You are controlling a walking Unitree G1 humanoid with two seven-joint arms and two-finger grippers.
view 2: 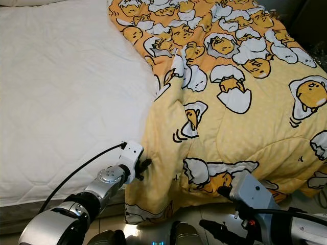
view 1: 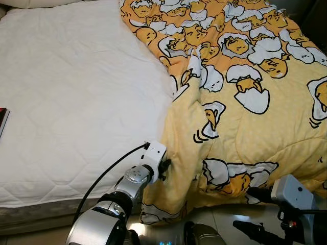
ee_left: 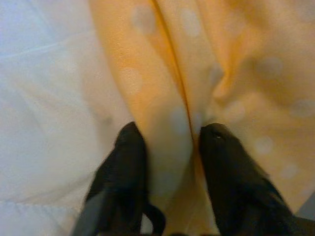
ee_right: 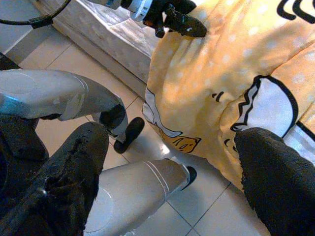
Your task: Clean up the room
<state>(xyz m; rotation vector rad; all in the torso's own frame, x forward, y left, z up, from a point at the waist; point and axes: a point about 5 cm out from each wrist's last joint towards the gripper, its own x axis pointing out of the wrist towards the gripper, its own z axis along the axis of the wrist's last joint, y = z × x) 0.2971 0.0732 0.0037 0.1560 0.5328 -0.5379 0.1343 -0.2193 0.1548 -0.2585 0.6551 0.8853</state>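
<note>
A yellow blanket (view 1: pixel 245 102) printed with egg cartoons covers the right half of the bed and hangs over its near edge. My left gripper (view 1: pixel 164 168) is at the blanket's left edge near the bed's front, partly open around a fold of the yellow cloth (ee_left: pixel 170 132); one black finger (ee_left: pixel 125 167) lies on each side of the fold. My right gripper (view 1: pixel 250 212) hovers low at the right, in front of the hanging blanket and above the floor. It is open, its fingers wide apart with nothing between them.
The bare white mattress (view 1: pixel 76 102) takes up the left half of the bed. A dark book (view 1: pixel 2 120) lies at its far left edge. Beige tiled floor (ee_right: pixel 74 64) runs along the bed's front, where my own legs (ee_right: pixel 133 191) stand.
</note>
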